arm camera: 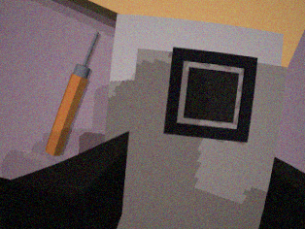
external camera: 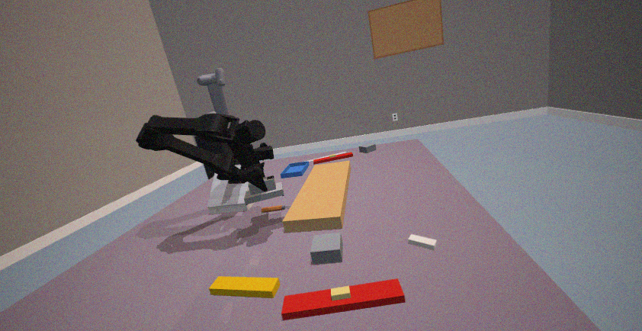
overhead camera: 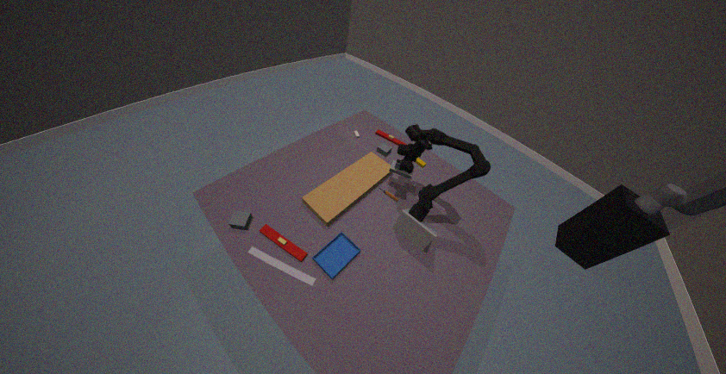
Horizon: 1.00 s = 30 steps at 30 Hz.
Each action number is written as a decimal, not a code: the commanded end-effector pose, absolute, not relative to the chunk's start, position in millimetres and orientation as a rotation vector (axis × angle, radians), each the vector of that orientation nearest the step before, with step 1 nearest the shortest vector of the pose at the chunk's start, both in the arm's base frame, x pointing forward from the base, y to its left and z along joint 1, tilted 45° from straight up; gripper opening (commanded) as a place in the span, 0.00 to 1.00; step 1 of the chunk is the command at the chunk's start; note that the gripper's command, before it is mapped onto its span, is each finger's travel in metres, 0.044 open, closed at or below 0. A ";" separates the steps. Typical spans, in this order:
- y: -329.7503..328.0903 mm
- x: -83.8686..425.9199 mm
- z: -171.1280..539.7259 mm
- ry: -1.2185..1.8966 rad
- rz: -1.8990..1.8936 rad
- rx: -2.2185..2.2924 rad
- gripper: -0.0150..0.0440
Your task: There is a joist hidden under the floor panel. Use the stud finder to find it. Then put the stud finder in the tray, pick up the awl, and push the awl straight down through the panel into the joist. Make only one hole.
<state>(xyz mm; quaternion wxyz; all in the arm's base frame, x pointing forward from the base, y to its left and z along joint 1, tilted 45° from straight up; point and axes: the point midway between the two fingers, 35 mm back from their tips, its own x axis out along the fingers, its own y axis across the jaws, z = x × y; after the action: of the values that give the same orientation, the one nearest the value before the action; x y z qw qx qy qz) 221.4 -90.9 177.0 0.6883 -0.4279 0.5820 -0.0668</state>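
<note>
My gripper point(overhead camera: 403, 168) point(external camera: 264, 185) point(arm camera: 188, 148) is shut on the grey stud finder point(overhead camera: 401, 173) point(external camera: 274, 191) point(arm camera: 162, 170) and holds it above the mat, beside the panel's near-arm edge. Its black square display, seen in the wrist view, is dark. The tan floor panel point(overhead camera: 350, 186) point(external camera: 319, 194) point(arm camera: 209, 10) lies flat; the stud finder's front end overlaps its edge in the wrist view. The awl point(overhead camera: 391, 196) point(external camera: 272, 208) point(arm camera: 68, 114), with an orange handle, lies on the mat beside the panel. The blue tray point(overhead camera: 336, 255) point(external camera: 295, 169) is empty.
Grey blocks point(overhead camera: 240, 220) point(external camera: 326, 250) lie beyond both panel ends. Two red levels point(overhead camera: 269, 234) point(external camera: 305, 303), a yellow bar point(overhead camera: 420, 161) point(external camera: 245, 286), a small white block point(overhead camera: 356, 134) point(external camera: 422, 241) and a pale strip point(overhead camera: 282, 265) lie around.
</note>
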 end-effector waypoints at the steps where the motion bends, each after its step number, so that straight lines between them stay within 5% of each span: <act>1: -88.3 242.0 183.8 1.281 -0.194 -0.925 0.25; 30: -64.5 359.8 185.1 1.160 -0.440 -0.715 0.25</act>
<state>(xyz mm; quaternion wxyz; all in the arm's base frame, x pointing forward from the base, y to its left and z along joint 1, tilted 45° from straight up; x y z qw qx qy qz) 350.0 -68.9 183.7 0.7477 -0.3337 0.5405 -0.1934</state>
